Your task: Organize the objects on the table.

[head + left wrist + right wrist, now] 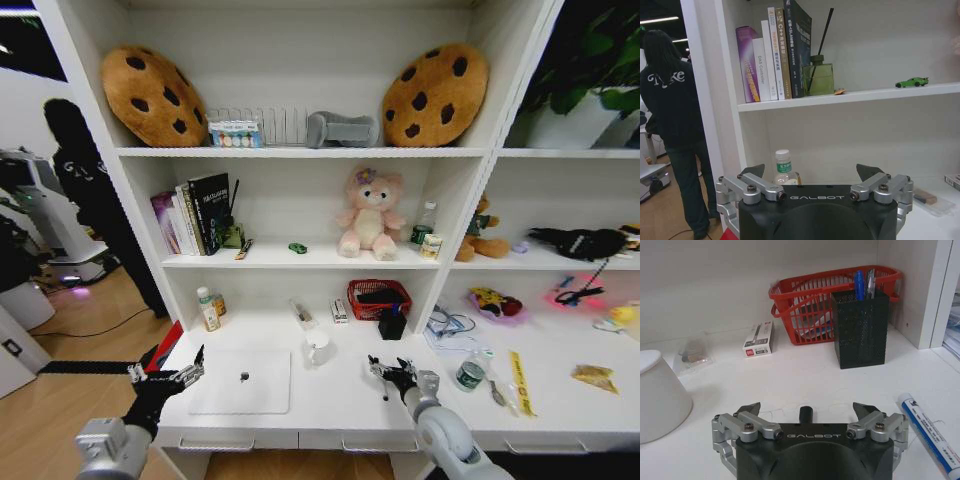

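A: How far along does the tidying look?

B: Partly done, by the look of it. The green toy car [297, 247] sits on the shelf near the books [774, 55], and blue pens [859, 285] stand in the black mesh holder [860, 327] beside the red basket [815, 300]. The silver laptop [243, 381] lies closed on the white desk [340, 400], and a white-and-blue marker [930, 432] lies loose there, probably still to be put away.

A: And the arms?

B: The left gripper [168, 375] hovers at the desk's left edge, fingers spread, holding nothing. The right gripper [388, 374] hangs over the desk middle, likewise spread and empty.

A: Any writing?

B: "GALBOT" on both gripper bodies, and "C++" on one book spine.
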{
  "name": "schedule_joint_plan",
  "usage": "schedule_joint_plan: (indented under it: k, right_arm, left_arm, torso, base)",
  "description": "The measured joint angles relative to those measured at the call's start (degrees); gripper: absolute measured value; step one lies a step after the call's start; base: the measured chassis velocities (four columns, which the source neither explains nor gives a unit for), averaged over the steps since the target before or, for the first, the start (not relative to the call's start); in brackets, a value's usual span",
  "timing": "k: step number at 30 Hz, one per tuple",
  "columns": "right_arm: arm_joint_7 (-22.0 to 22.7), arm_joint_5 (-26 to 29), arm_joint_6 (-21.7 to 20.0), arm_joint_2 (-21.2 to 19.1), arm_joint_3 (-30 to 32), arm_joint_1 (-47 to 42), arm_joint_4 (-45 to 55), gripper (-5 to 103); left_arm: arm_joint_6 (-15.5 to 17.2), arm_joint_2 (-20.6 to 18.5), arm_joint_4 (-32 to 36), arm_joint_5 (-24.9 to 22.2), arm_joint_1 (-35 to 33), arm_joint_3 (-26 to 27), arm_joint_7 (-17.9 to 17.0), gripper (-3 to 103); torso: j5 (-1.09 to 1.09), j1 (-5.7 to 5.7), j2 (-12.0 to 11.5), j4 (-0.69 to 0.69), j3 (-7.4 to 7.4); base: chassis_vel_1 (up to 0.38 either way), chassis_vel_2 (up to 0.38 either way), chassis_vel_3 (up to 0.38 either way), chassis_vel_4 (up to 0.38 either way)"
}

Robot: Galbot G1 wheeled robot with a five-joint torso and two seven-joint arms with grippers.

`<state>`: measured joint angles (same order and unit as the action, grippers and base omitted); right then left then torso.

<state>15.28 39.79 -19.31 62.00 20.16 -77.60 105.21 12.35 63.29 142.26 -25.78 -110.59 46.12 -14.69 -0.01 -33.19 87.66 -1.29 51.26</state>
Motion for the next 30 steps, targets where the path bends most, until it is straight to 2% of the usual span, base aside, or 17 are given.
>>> schedule_joint_plan:
  k: [9, 10, 15, 17, 19, 21, 23, 24, 25, 28, 29, 30]
  right_arm:
    - [0.17, -1.3, -0.28, 1.07, -0.48, -0.16, -1.19, 101]
    - [0.21, -1.28, -0.41, 1.2, -0.47, 0.28, -1.43, 97]
    - [0.73, -0.73, -1.32, 1.21, -1.36, 1.88, -2.32, 94]
    - [1.19, -0.01, -2.25, 1.12, -2.61, 3.31, -3.24, 86]
    - [1.26, 0.05, -2.4, 1.07, -2.98, 3.79, -3.56, 84]
    - [1.33, 0.06, -2.5, 0.8, -3.55, 4.63, -4.28, 74]
    - [1.33, 0.06, -2.51, 0.74, -3.58, 4.73, -4.37, 74]
    - [1.34, 0.07, -2.51, 0.64, -3.55, 4.82, -4.5, 69]
    - [1.34, 0.07, -2.51, 0.64, -3.55, 4.82, -4.5, 69]
    - [1.34, 0.02, -2.57, 0.08, -3.04, 4.25, -4.36, 53]
    - [1.34, 0.02, -2.57, 0.08, -3.04, 4.25, -4.36, 53]
    - [1.31, -0.01, -2.58, -0.16, -2.78, 3.83, -4.2, 47]
  left_arm:
    - [0.0, 0.0, 0.0, 0.0, 0.0, 0.0, 0.0, 100]
    - [0.0, 0.0, 0.0, 0.0, 0.0, 0.0, 0.0, 100]
    - [0.0, 0.0, 0.0, 0.0, 0.0, 0.0, 0.0, 100]
    - [0.0, 0.0, 0.0, 0.0, 0.0, 0.0, 0.0, 100]
    - [0.0, 0.0, 0.0, 0.0, 0.0, 0.0, 0.0, 100]
    - [0.0, 0.0, 0.0, 0.0, 0.0, 0.0, 0.0, 100]
    - [0.0, 0.0, 0.0, 0.0, 0.0, 0.0, 0.0, 100]
    - [0.0, 0.0, 0.0, 0.0, 0.0, 0.0, 0.0, 100]
    - [0.0, 0.0, 0.0, 0.0, 0.0, 0.0, 0.0, 100]
    - [0.0, 0.0, 0.0, 0.0, 0.0, 0.0, 0.0, 100]
    - [0.0, 0.0, 0.0, 0.0, 0.0, 0.0, 0.0, 100]
    - [0.0, 0.0, 0.0, 0.0, 0.0, 0.0, 0.0, 100]
  torso:
    - [0.01, 0.0, 0.01, -0.01, -0.01]
    - [0.01, 0.0, 0.01, 0.0, -0.01]
    - [0.01, 0.0, 0.01, 0.0, -0.01]
    - [0.01, 0.0, 0.01, 0.0, -0.01]
    - [0.0, 0.01, 0.01, 0.0, -0.01]
    - [0.0, 0.0, 0.01, 0.0, -0.01]
    - [0.0, 0.0, 0.01, 0.0, -0.01]
    - [0.0, 0.01, 0.01, 0.0, -0.01]
    - [0.0, 0.01, 0.01, 0.0, -0.01]
    - [0.01, 0.01, 0.01, 0.0, -0.01]
    - [0.01, 0.01, 0.01, 0.0, -0.01]
    - [0.01, 0.01, 0.01, 0.01, -0.01]
  base:
    - [0.0, 0.0, 0.0, 0.0]
    - [0.0, 0.0, 0.0, 0.0]
    - [0.0, 0.0, 0.0, 0.0]
    - [0.0, 0.0, 0.0, 0.0]
    - [0.0, 0.0, 0.0, 0.0]
    - [0.0, 0.0, 0.0, 0.0]
    - [0.0, 0.0, 0.0, 0.0]
    - [0.0, 0.0, 0.0, 0.0]
    - [0.0, 0.0, 0.0, 0.0]
    - [0.0, 0.0, 0.0, 0.0]
    - [0.0, 0.0, 0.0, 0.0]
    - [0.0, 0.0, 0.0, 0.0]
